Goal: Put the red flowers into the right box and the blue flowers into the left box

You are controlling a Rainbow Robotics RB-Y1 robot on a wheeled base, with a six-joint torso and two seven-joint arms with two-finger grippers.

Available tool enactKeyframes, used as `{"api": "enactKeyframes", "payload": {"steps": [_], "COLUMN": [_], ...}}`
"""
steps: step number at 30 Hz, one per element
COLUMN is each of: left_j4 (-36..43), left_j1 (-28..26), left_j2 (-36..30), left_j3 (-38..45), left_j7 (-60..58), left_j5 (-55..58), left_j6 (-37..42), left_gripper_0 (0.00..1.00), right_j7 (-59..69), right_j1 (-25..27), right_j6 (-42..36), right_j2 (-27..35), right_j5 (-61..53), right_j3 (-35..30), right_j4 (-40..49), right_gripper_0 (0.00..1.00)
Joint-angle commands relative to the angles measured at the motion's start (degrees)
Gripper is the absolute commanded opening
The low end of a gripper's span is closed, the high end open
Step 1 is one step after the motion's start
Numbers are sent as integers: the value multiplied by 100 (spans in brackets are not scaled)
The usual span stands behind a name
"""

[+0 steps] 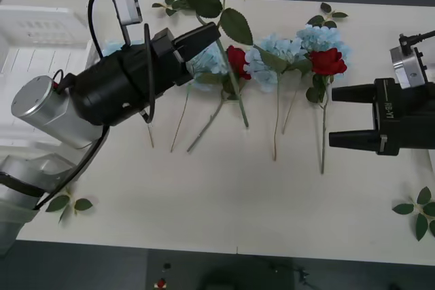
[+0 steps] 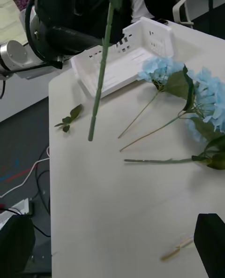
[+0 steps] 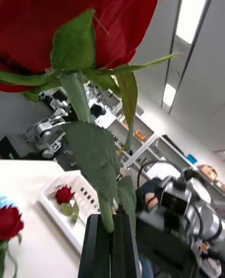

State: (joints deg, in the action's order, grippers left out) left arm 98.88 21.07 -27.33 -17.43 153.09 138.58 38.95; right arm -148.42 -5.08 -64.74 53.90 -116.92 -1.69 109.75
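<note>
Gripping a red rose [image 3: 70, 19] by its green stem, the left gripper [image 1: 204, 34] is raised above the desk [image 1: 224, 202], jaws clamped on the stem. At the right, the right gripper [image 1: 340, 117] hovers with jaws apart. Blue flowers [image 1: 285, 49] and two more red roses lie mid-desk. The left box [image 1: 34, 39] sits far left; the right box [image 3: 75, 226] holds one rose.

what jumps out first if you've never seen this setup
The left hand, lifted over the table, is shut on a red rose by its stem, bloom up. Under it, blue flowers and more red roses lie in a row on the tabletop. The right hand waits open near the right edge, and a white box beyond it already holds a rose.
</note>
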Motion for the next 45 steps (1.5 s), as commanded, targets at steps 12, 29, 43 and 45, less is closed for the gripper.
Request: {"api": "enactKeyframes", "payload": {"steps": [12,29,43,45], "left_j4": [43,-273,-414,-414], "left_j1": [266,363,442,442], "left_j2": [571,624,667,667], "left_j3": [-147,-507,-507,-498], "left_j7": [191,191,191,191], "left_j5": [11,-156,-165,-165], "left_j6": [-107,-107,-107,-107], "left_gripper_0": [0,0,0,0], "right_j7": [-443,-618,-618,-618], "right_j1": [-748,-1091,-1144,-1162], "right_j6": [172,691,1157,1201], "right_j2": [-916,-1417,-1575,-1584], "right_j5": [117,134,143,143], "right_j3": [890,1496,1821,1856], "right_j4": [-445,-647,-656,-656], "right_gripper_0": [100,100,100,100]}}
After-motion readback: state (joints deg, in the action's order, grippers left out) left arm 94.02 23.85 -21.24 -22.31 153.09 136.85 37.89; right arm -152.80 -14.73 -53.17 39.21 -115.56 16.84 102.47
